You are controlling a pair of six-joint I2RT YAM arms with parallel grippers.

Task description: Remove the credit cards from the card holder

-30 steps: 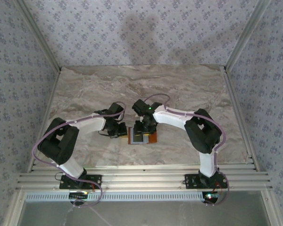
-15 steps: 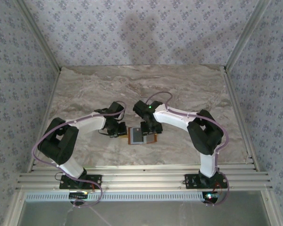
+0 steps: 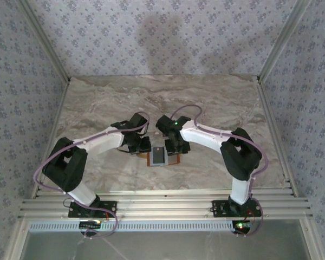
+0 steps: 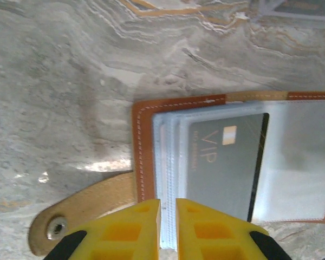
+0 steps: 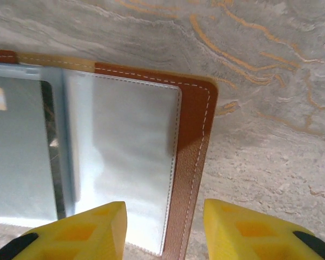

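VIP card (image 4: 222,162) sits sleeved in the open card holder (image 3: 158,157); left gripper (image 4: 168,216) narrow at 9 o'clock, right gripper (image 5: 165,227) wide; next, pinch its edge.

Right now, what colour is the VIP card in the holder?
The card is grey; left wrist view.

The card holder (image 4: 142,157) is stitched leather with glossy plastic sleeves (image 5: 130,162).

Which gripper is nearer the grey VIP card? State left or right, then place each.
Left. The left gripper sits at the edge of the VIP card, one finger overlapping it. The right gripper hovers open over the empty clear sleeve of the card holder, beside the card.
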